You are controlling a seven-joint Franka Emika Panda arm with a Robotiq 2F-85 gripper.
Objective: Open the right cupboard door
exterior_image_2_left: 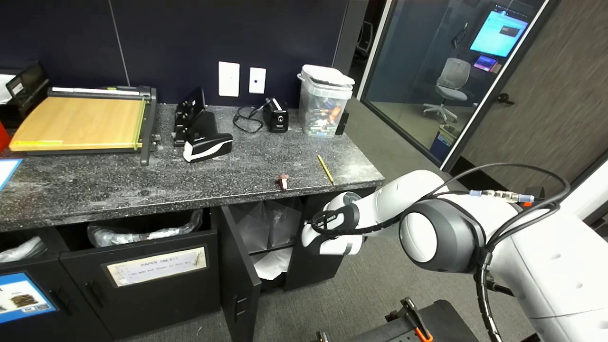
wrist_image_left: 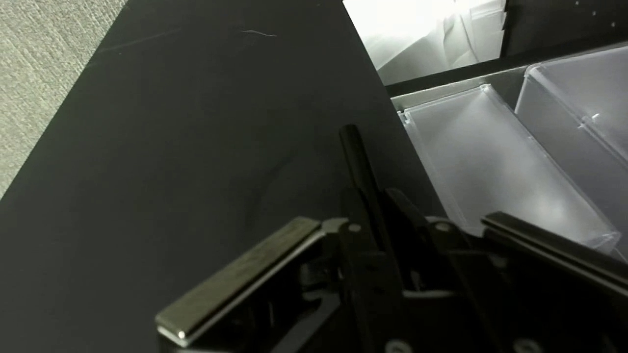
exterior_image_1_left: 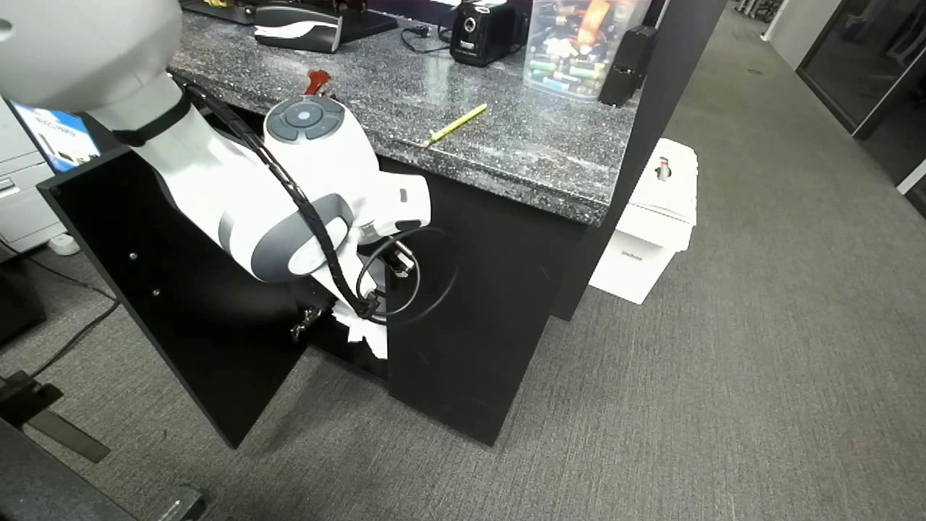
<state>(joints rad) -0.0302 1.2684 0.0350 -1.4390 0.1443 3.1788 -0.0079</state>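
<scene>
The right cupboard door is a flat matte-black panel, seen in both exterior views (exterior_image_1_left: 470, 318) (exterior_image_2_left: 313, 266). It looks shut or nearly shut. Its outer face fills the left of the wrist view (wrist_image_left: 196, 147). Its dark bar handle (wrist_image_left: 354, 147) runs near the inner edge. My gripper (wrist_image_left: 372, 191) has its fingers wide apart on either side of the handle, with the bar in the wide gap between the fingertips. In an exterior view the gripper's metal parts (exterior_image_1_left: 400, 260) show at the door's upper inner edge. The arm hides the fingertips in both exterior views.
The matching left door stands wide open (exterior_image_1_left: 166, 289) (exterior_image_2_left: 240, 275). Clear plastic bins (wrist_image_left: 490, 157) and white paper (wrist_image_left: 436, 44) lie inside the cupboard. The stone countertop (exterior_image_2_left: 256, 161) overhangs the doors, with a yellow pencil (exterior_image_1_left: 457, 124) near its edge. A white bin (exterior_image_1_left: 636, 246) stands beside the cabinet.
</scene>
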